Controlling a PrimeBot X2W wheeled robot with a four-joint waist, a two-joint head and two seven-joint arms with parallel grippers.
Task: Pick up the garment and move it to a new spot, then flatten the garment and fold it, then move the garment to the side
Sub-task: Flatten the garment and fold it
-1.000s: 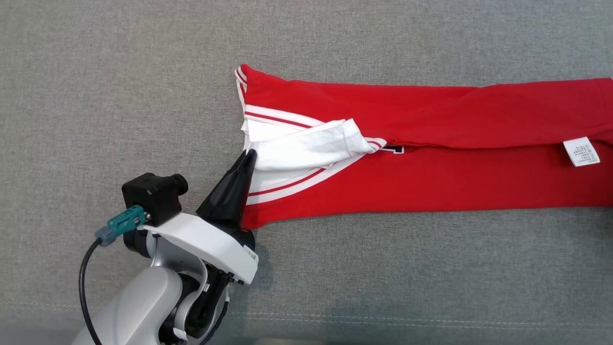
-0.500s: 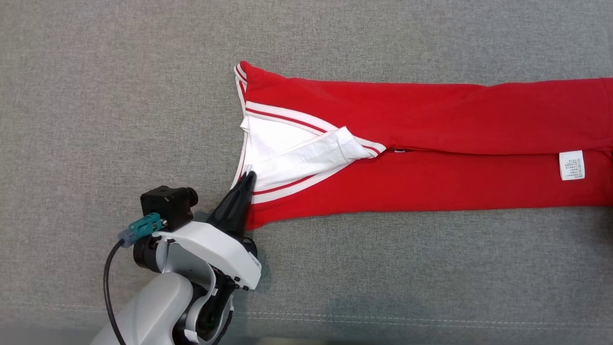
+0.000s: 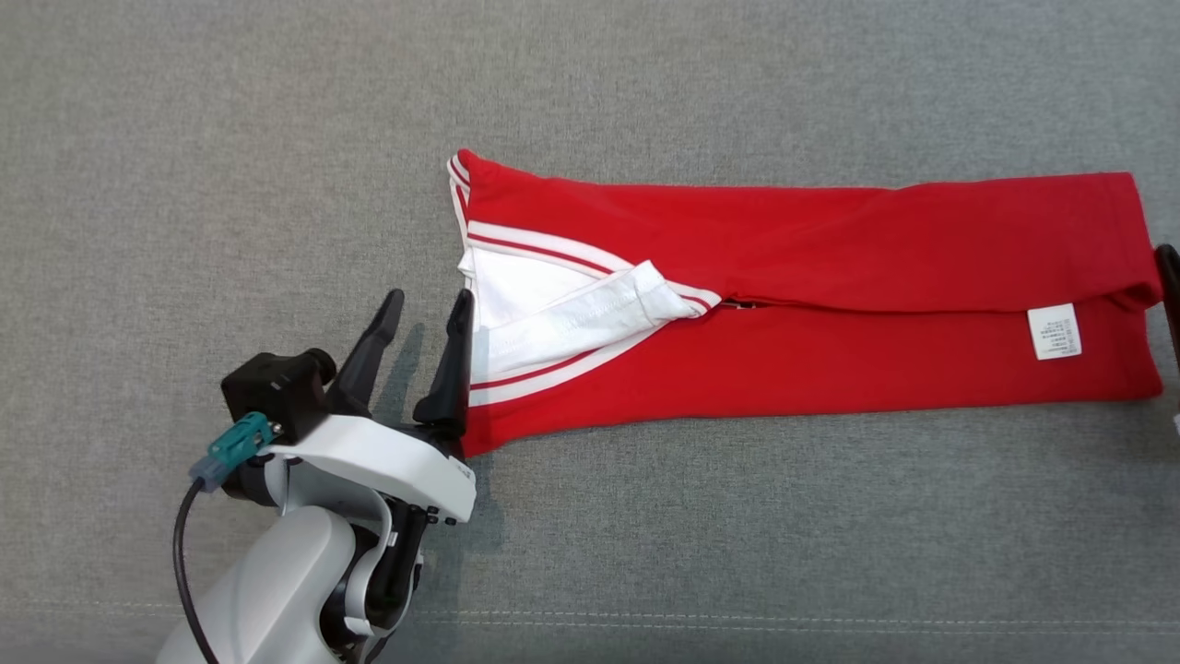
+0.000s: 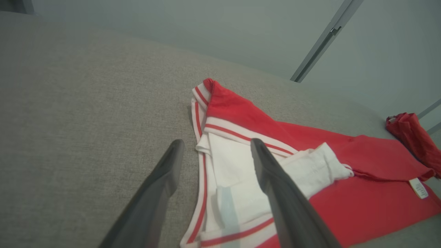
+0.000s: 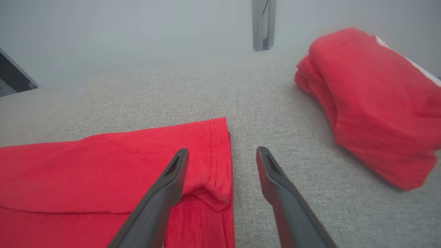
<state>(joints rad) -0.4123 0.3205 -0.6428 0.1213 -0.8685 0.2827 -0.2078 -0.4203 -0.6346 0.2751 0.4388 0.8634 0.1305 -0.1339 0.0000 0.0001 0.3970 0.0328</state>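
Note:
The garment, a red shirt with white sleeves and striped trim, lies folded into a long strip on the grey fabric surface. My left gripper stands open at its left end, one finger along the white trim and the other over bare fabric. In the left wrist view the left gripper straddles the striped edge of the garment and holds nothing. In the right wrist view my right gripper is open over the hem at the right end of the garment. One of its fingers shows in the head view.
A second red garment lies bundled on the surface beyond the strip's right end, and this bundle is seen far off from the left wrist. A white care label faces up near the hem. A seam runs along the surface's near edge.
Both grippers have opened. The left one has let go of the white sleeve edge, which now lies flat. The head camera has shifted, bringing the garment's right end into view.

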